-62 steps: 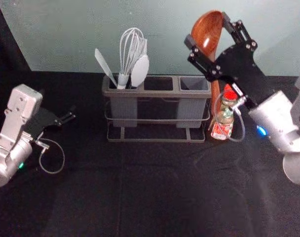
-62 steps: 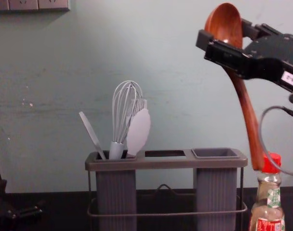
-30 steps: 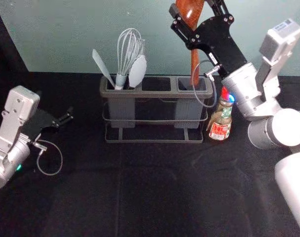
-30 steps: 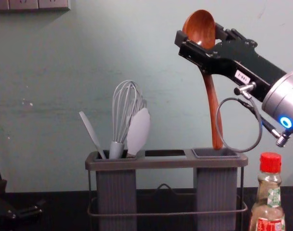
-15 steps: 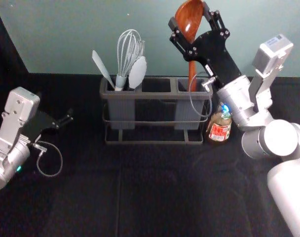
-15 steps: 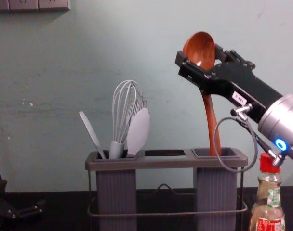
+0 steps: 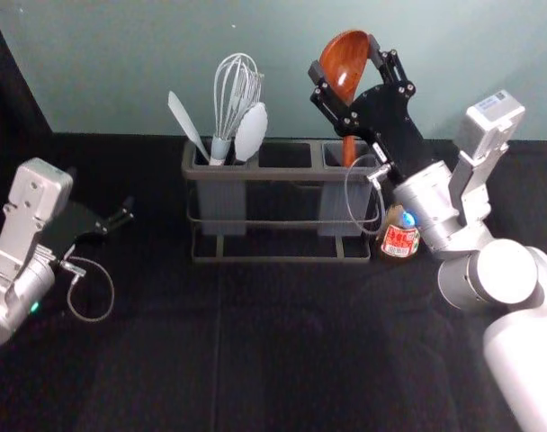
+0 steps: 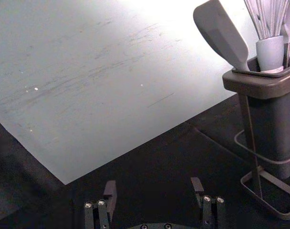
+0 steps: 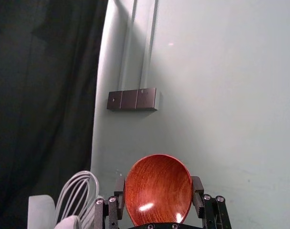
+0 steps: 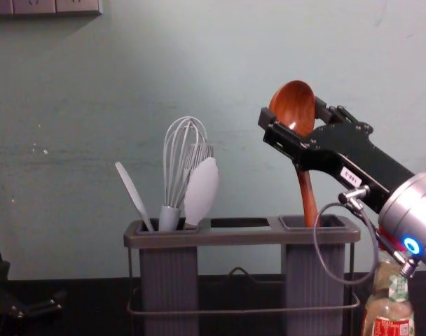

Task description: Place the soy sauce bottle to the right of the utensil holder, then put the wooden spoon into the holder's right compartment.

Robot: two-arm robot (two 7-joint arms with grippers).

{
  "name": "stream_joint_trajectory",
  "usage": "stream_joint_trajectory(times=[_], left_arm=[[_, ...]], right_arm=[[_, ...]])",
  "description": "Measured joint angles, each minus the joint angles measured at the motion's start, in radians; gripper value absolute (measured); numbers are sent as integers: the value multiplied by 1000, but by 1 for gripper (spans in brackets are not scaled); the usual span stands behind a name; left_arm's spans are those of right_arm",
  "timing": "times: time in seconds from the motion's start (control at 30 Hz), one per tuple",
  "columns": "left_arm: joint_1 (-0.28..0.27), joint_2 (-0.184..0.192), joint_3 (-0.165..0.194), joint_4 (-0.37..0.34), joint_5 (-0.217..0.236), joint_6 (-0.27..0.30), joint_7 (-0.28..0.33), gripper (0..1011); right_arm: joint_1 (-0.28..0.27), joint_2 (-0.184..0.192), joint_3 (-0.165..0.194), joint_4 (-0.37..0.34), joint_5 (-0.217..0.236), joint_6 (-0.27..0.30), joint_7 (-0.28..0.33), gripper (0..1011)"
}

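Note:
My right gripper (image 7: 344, 79) is above the utensil holder's (image 7: 273, 173) right compartment, shut on the wooden spoon (image 7: 345, 59) at its bowl. The spoon's handle (image 10: 307, 196) points down, its lower end inside that compartment. In the right wrist view the spoon bowl (image 9: 158, 191) lies between the fingertips of my right gripper (image 9: 158, 188). The soy sauce bottle (image 7: 400, 239) stands right of the holder, partly hidden behind the right arm. My left gripper (image 7: 121, 216) is parked at the left; in its wrist view the left gripper (image 8: 154, 188) is open and empty.
A whisk (image 7: 237, 94), a white spatula (image 7: 187, 121) and a white spoon-like utensil (image 7: 251, 132) stand in the holder's left compartment. The pale wall (image 10: 73, 154) rises behind, and the right wrist's cable (image 10: 318, 245) loops in front of the holder's right side.
The right gripper moved left from over the bottle to the holder's right compartment, then down, carrying the spoon; its handle end has entered the compartment. The left arm stayed still.

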Motion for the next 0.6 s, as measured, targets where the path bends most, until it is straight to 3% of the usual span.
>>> stream_joint_trajectory(times=[0.6], left_arm=[[0, 0, 0, 0, 0, 0, 0, 1011]], right_arm=[[-36, 0, 16, 3, 1, -12, 3, 839]])
